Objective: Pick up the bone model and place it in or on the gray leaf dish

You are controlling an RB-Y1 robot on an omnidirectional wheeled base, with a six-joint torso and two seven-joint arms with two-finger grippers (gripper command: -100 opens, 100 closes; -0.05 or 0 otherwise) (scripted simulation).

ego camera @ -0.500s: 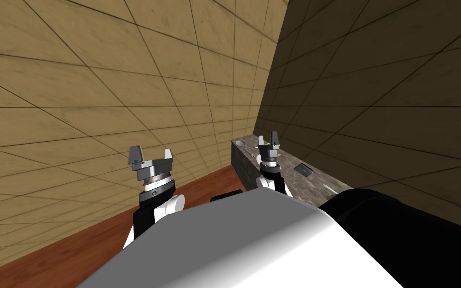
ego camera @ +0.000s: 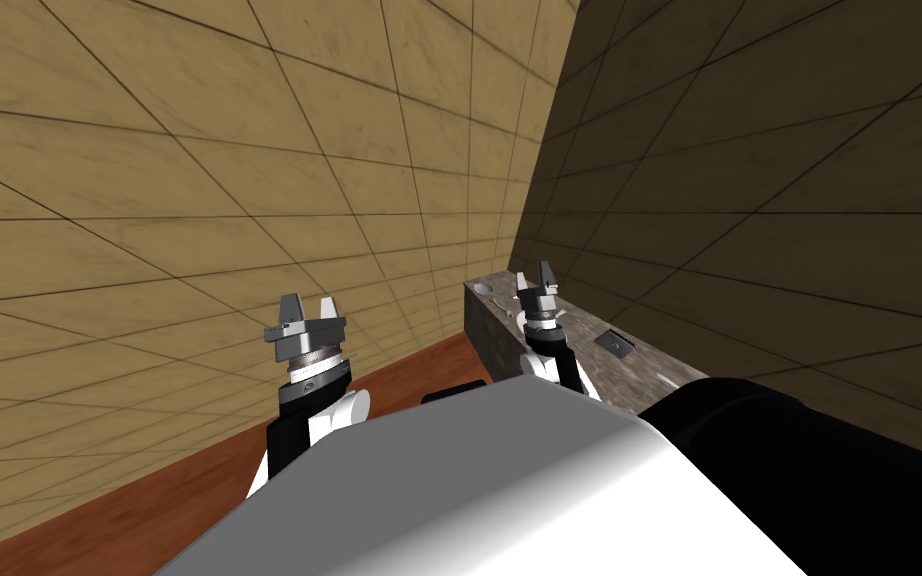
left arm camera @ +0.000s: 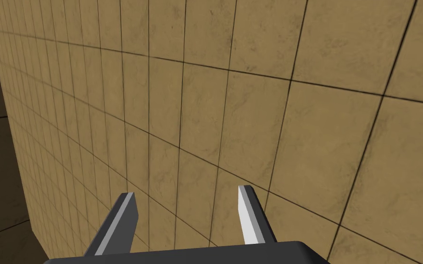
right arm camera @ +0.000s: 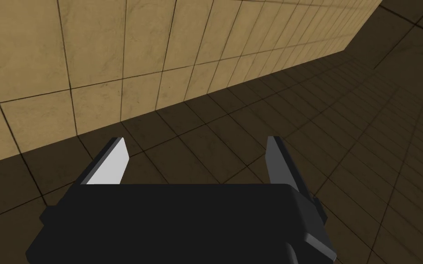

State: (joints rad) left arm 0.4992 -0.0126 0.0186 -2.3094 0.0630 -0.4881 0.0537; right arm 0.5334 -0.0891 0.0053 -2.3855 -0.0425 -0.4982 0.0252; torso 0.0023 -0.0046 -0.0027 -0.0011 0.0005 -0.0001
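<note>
A mottled stone counter point(ego camera: 599, 365) runs along the dark wall to my right. A small round grey dish point(ego camera: 482, 288) sits at its far end. A dark square item point(ego camera: 612, 341) lies midway along it, and a thin pale sliver point(ego camera: 661, 378) lies nearer me; I cannot tell whether that is the bone model. My right gripper point(ego camera: 536, 278) point(right arm camera: 197, 140) is raised over the counter, open and empty. My left gripper point(ego camera: 309, 303) point(left arm camera: 187, 192) is held up beside the tan tiled wall, open with nothing between its fingers.
A tan tiled wall point(ego camera: 199, 200) stands close on my left and a shadowed tiled wall point(ego camera: 749, 200) on my right; they meet in a corner behind the counter. Reddish wood floor point(ego camera: 149, 490) shows below my left arm.
In the head view my left gripper's fingers stand closer together than before. My right gripper has shifted very slightly over the counter.
</note>
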